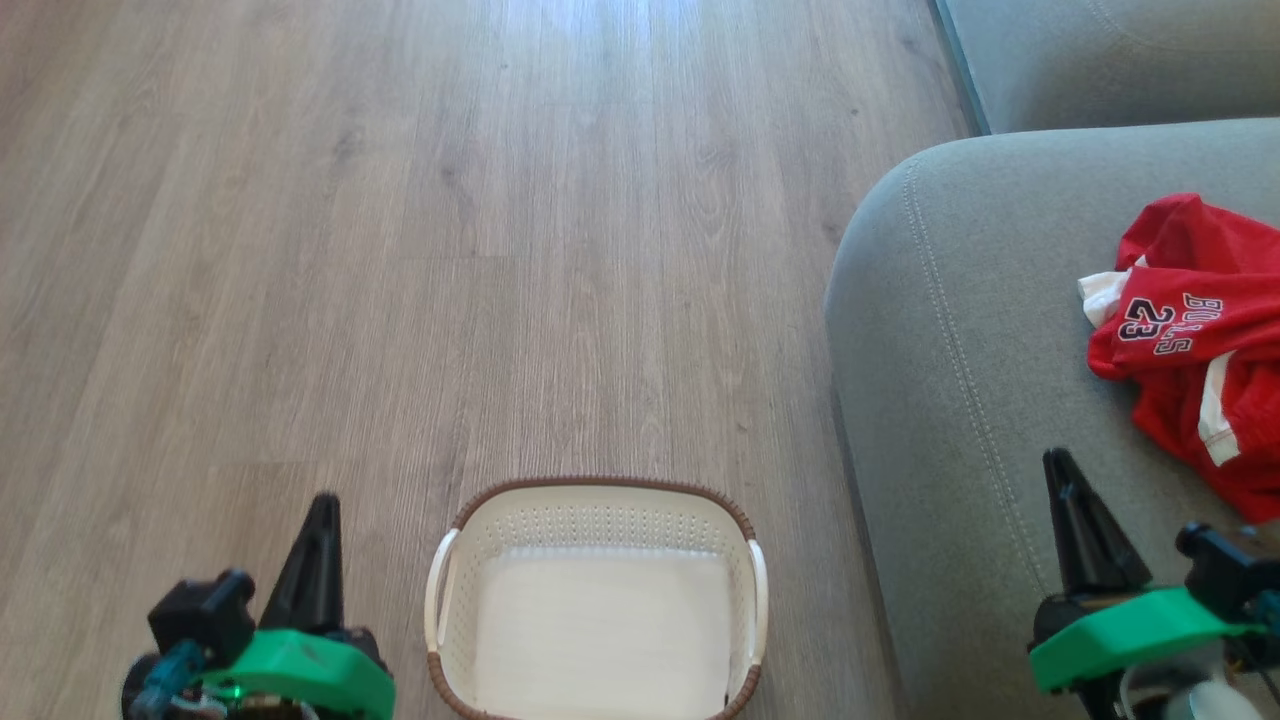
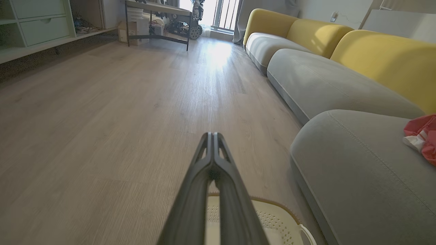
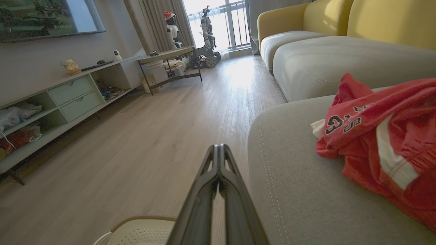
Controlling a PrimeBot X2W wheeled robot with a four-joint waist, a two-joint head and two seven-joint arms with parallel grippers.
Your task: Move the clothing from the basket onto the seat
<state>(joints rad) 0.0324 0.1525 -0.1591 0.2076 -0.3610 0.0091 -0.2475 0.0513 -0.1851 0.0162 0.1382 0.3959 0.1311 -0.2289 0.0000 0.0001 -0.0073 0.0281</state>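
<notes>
My left pincer (image 1: 324,505) sits at the lower left of the head view over the wooden floor (image 1: 400,250). Its two dark fingers are pressed together into one point and grip nothing. In the left wrist view the fingers (image 2: 201,190) meet at the tips in the lower middle of the frame. My right pincer (image 1: 1056,458) is at the lower right of the head view, above the near edge of the seat (image 1: 950,350). It too is closed tip to tip, with nothing between the fingers.

The basket (image 1: 600,484) stands on the floor at the bottom centre, between my two pincers and just left of the seat. Its pale bottom is in plain sight. The clothing (image 1: 1190,350) lies crumpled on the seat at the right edge of the frame, red with white trim, and the black and white "23" print faces up. It lies apart from my right pincer, further up the frame.
</notes>
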